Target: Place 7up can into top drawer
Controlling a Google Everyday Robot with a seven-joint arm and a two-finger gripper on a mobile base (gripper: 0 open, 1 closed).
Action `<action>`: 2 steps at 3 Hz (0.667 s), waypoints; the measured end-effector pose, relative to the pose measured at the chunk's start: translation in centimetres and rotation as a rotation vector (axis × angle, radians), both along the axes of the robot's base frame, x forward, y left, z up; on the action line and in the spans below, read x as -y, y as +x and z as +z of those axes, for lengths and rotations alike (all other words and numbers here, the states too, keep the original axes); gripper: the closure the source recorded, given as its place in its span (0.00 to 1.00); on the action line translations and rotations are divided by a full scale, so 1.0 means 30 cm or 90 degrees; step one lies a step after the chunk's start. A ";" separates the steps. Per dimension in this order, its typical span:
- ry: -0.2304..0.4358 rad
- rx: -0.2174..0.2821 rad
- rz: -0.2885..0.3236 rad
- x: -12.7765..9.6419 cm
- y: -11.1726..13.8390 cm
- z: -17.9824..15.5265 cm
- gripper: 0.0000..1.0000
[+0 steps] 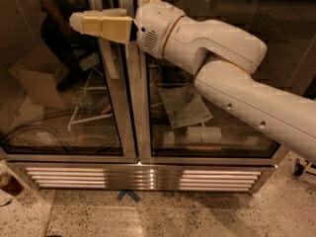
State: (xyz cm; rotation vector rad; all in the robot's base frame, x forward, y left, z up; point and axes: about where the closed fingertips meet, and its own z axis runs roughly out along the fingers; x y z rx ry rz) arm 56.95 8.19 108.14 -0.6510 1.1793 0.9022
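Pointing left, the hand is held high before the glass-door fridge, fingers wide open. A blue mark is seen on the floor.

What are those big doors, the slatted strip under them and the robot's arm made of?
Doors: clear glass in metal frames, showing reflections and clutter behind. Slatted strip: shiny metal, probably steel, with bright streaks. Arm: smooth matte white shell, likely plastic. The gripper, in front of the left door's top, looks like cream-coloured plastic or rubber.
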 end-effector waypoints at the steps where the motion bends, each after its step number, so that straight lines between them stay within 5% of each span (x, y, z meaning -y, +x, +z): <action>1: 0.044 0.033 0.048 -0.011 -0.006 0.030 0.00; 2: 0.101 0.071 0.125 -0.023 -0.029 0.057 0.00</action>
